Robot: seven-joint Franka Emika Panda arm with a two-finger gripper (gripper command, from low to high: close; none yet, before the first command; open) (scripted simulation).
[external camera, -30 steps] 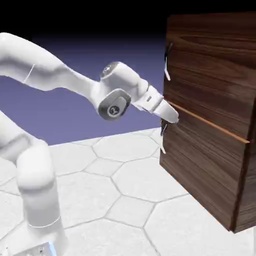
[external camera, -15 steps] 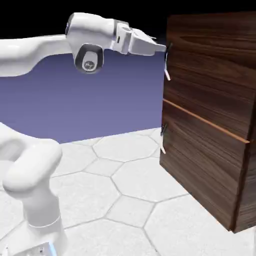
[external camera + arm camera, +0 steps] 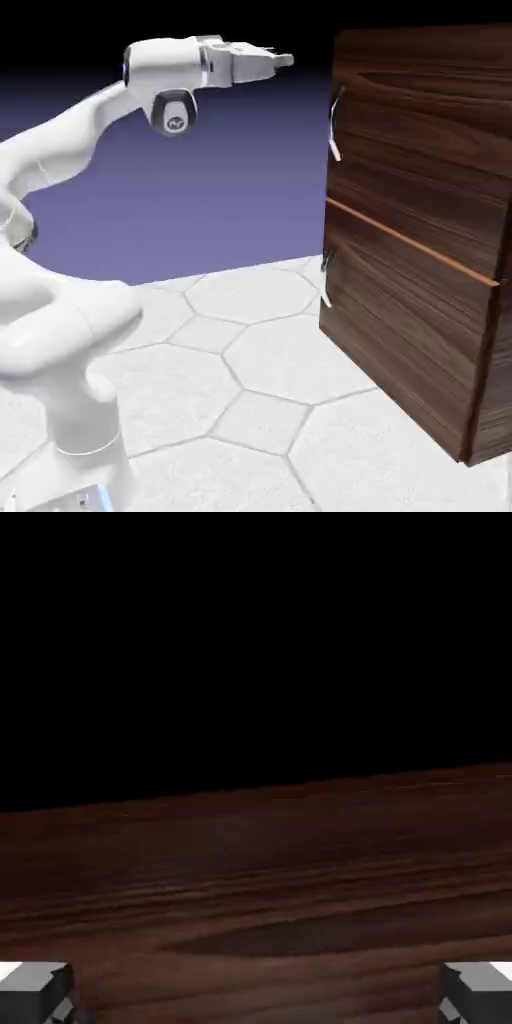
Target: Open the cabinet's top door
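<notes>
While our arm reaches across the upper part of the exterior view, we have the gripper [image 3: 284,61] pointing toward the exterior view's right, near the cabinet [image 3: 425,240] but with a gap between us and the wood. Our fingers [image 3: 38,990] stand wide apart and released, one at each side of the hand view's bottom edge, and we grasp nothing between them. The cabinet fills the exterior view's right side, its dark brown grain streaked from end to end. We see the top door [image 3: 420,150] as its upper panel, lying closed above a thin orange strip [image 3: 410,240] that slants down toward the exterior view's right. Near that door's edge on our side, we make out a slim upright handle [image 3: 335,130], pale at its lower end; our fingertips are higher than it and apart from it. Below the strip we have the lower panel [image 3: 400,320], also closed, with a smaller handle [image 3: 326,280] of its own close to the same side. Through the hand view we look at dark streaked wood across the bottom, its upper edge rising slightly toward that view's right, and black above it. Beneath our arm, the pale floor [image 3: 270,400] is patterned with large tiles marked off by grey lines.
</notes>
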